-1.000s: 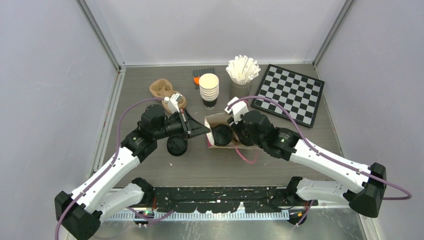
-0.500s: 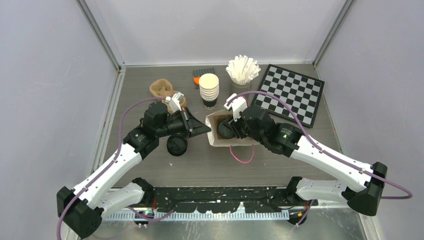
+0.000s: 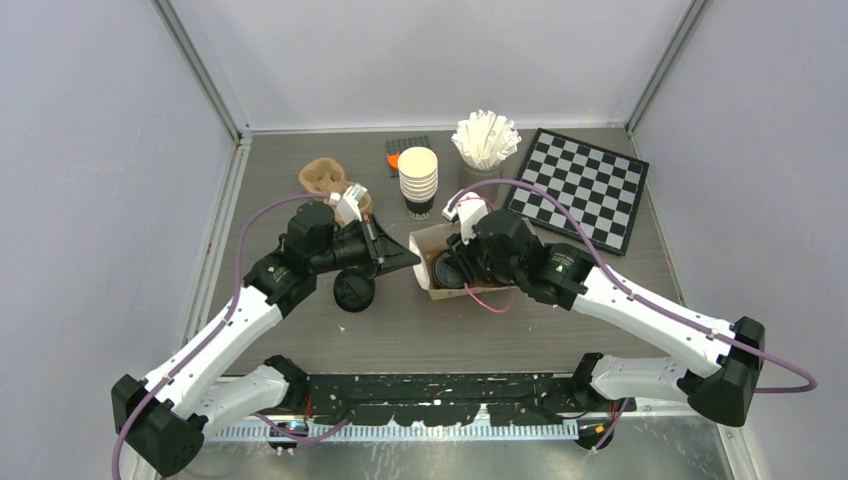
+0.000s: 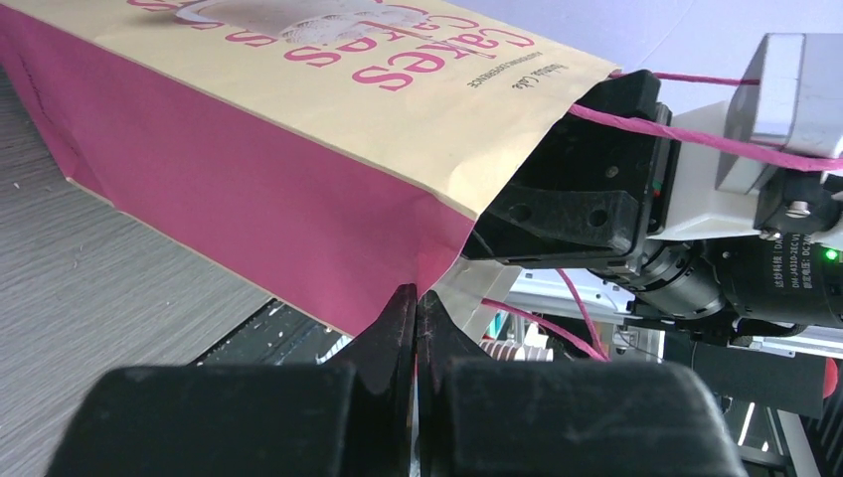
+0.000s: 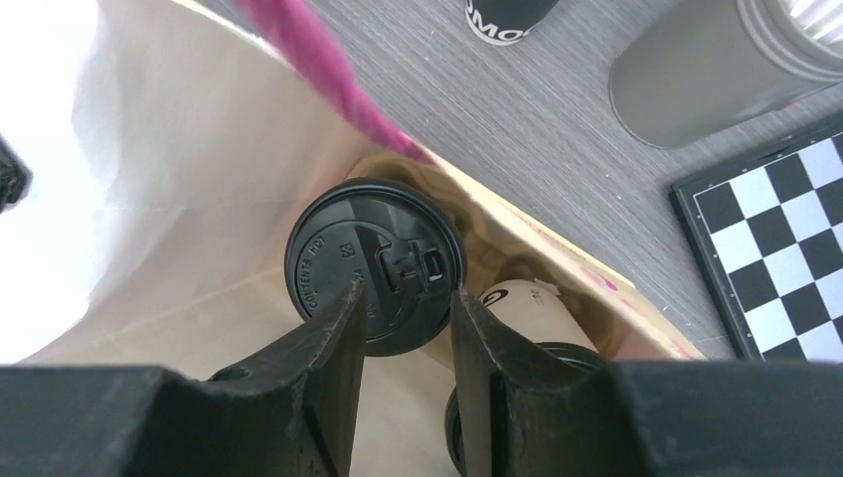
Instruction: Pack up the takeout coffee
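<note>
Your left gripper [image 4: 416,298] has its jaws pressed together on the lip of the paper bag [image 4: 258,189]. They pinch the corner where the pink side panel meets the cream face printed "Cakes". From overhead, the bag sits mid-table between your two arms, its mouth open toward the camera and its pale inside showing.

Your right gripper [image 5: 406,291] reaches into that mouth. Its jaws stand a narrow gap apart, the tips overlapping the near edge of the black lid on a takeout coffee cup [image 5: 348,243]. The cup sits inside the bag against the pale inner wall, its lid facing the wrist camera. The wrist view does not settle whether the fingers press on the cup or only hang over it. A second lidded cup [image 5: 532,303] lies tilted just to the right of the first, also in the bag. Its cream wall shows, and its dark lid is partly hidden behind the right finger.

On the table [image 3: 400,335], a round black lid [image 3: 352,292] rests just beside your left arm [image 3: 230,330]; whether a cup stands under it cannot be told. Behind the bag stands a stack of lidless cups [image 3: 418,175]. A brown cardboard cup carrier [image 3: 322,178] is to its left, and a holder of white stirrers [image 3: 485,140] to its right. A chessboard [image 3: 585,188] lies at the far right, apart from the bag.
</note>
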`<state>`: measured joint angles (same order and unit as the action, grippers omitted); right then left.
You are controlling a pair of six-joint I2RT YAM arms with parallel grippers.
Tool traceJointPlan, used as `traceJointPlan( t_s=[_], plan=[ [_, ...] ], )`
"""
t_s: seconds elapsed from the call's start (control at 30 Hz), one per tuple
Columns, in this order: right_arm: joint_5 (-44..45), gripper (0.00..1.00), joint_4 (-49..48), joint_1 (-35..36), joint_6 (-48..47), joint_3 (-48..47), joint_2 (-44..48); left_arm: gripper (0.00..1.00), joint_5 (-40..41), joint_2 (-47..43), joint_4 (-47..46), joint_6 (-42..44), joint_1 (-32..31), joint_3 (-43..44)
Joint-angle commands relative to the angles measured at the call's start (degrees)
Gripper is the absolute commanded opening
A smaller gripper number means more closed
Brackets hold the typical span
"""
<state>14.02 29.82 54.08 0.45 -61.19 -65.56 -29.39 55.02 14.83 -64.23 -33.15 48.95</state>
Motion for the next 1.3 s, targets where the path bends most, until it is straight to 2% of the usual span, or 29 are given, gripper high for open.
traceJointPlan(
  t_s=[0.0,0.33,0.53,0.73,0.87,1.03,1.17,1.27],
  plan=[
    [-2.1,0.42,-0.5,-0.8,1.7,-2.2,-1.6,0.0,0.4,0.0,0.4,0.8,0.3,2.9],
    [-6.2,0.45,1.2,-3.6,2.9,-2.8,-2.5,0.02,2.3,-0.5,5.0,1.6,0.3,5.7],
    [-8.8,0.46,5.5,-4.0,2.1,-5.2,-3.2,0.11,3.1,-0.6,6.0,2.1,0.3,6.4],
    [-10.2,0.46,6.6,-4.1,1.5,-6.5,-3.8,0.34,4.0,0.5,10.3,6.6,0.3,10.9],
    [-11.3,0.47,7.2,-4.1,1.2,-7.7,-5.2,0.42,5.3,1.1,15.8,12.6,0.3,15.3],
    [-12.7,0.46,8.2,-4.5,1.4,-8.5,-6.1,0.44,9.3,2.8,22.3,25.0,0.3,22.3],
    [-13.2,0.46,8.1,-5.0,1.5,-8.0,-5.5,0.41,8.2,4.4,19.0,34.6,0.3,23.3],
    [-13.2,0.46,8.0,-5.2,1.5,-7.4,-5.2,0.4,5.3,4.6,11.7,41.9,0.4,20.4]
  ],
)
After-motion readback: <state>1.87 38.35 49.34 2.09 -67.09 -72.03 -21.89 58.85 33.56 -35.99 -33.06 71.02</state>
